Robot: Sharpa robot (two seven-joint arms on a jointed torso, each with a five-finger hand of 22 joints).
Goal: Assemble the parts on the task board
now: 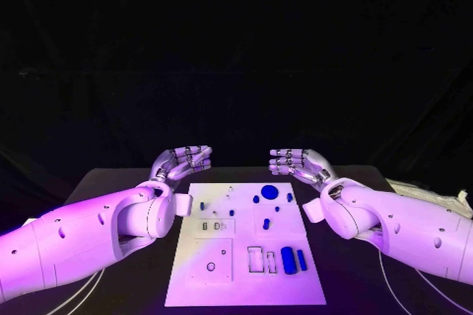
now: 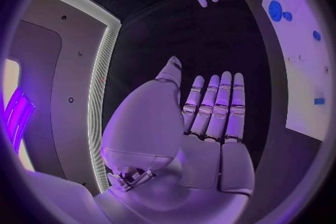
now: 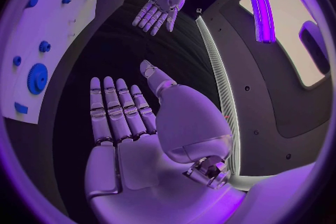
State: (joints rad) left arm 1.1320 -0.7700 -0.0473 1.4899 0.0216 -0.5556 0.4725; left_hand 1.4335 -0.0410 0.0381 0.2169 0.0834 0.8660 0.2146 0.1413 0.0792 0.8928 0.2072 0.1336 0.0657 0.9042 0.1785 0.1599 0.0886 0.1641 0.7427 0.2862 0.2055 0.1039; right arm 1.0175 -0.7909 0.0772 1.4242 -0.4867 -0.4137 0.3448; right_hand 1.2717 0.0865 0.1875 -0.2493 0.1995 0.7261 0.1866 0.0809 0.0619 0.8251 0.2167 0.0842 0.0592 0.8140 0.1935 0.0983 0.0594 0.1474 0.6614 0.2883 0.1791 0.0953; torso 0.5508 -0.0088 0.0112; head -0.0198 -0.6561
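Note:
The white task board (image 1: 222, 274) lies in the middle of the black table. Blue parts sit on it: a round disc (image 1: 269, 190) at the far end, small pieces (image 1: 256, 199) near it, a short peg (image 1: 266, 224) mid-board, and a long bar (image 1: 288, 259) in the near right area. My left hand (image 1: 183, 162) hovers beyond the board's far left corner, fingers slightly bent and close together, holding nothing. My right hand (image 1: 296, 162) mirrors it beyond the far right corner, also with nothing in it. The left hand (image 2: 210, 112) and right hand (image 3: 122, 112) show flat palms in the wrist views.
Both forearms flank the board's long sides, the left arm (image 1: 89, 233) and the right arm (image 1: 394, 226). The board (image 2: 301, 56) edge with the blue disc (image 2: 275, 10) shows beside the left hand. A pale object (image 1: 424, 192) lies at the table's right edge.

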